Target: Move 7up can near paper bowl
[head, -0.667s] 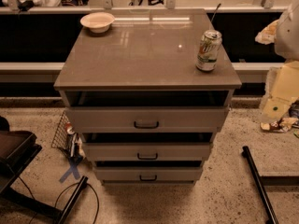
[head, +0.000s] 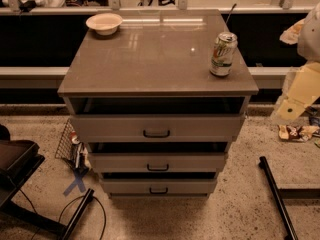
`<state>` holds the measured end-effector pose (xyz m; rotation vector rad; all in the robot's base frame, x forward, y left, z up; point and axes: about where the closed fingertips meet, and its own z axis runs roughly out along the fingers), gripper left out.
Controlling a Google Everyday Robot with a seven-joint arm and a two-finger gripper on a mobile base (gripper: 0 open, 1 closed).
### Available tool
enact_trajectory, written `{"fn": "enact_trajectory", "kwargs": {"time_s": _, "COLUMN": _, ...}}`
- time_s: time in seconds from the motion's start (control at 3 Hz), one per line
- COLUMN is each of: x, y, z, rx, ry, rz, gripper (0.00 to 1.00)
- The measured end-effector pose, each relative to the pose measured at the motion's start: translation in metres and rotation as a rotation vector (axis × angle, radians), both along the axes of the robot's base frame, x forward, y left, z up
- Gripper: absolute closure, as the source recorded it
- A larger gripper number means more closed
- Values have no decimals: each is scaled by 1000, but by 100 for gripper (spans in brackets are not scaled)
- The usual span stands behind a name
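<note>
Gripper (head: 296, 95) at the right edge, off the surface (head: 150, 64); it is fully open. The 7up can (head: 223, 54) stands near, to its left, long axis vertical; the paper bowl (head: 104, 23) lies farther left and beyond, well apart from the can.

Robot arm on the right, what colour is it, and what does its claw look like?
The arm at the right edge is white and rounded, like a smooth shell. Below it, the claw, to the right of the drawer cabinet, is pale cream-yellow, flat and angular, with a small round mark near its lower end. No cables or writing show.
</note>
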<state>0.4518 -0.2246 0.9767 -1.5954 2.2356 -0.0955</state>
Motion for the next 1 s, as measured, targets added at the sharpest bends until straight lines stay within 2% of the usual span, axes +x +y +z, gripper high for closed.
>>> {"fn": "enact_trajectory", "kwargs": {"time_s": 0.33, "x": 19, "y": -26, "z": -18, "rx": 155, "ry": -58, "rz": -131, "gripper": 0}}
{"fn": "enact_trajectory", "kwargs": {"time_s": 0.67, "x": 34, "y": -44, "z": -35, "rx": 329, "ry": -138, "rz": -225, "gripper": 0}}
{"fn": "enact_trajectory", "kwargs": {"time_s": 1.0, "x": 65, "y": -64, "z": -45, "rx": 541, "ry": -312, "rz": -277, "gripper": 0}}
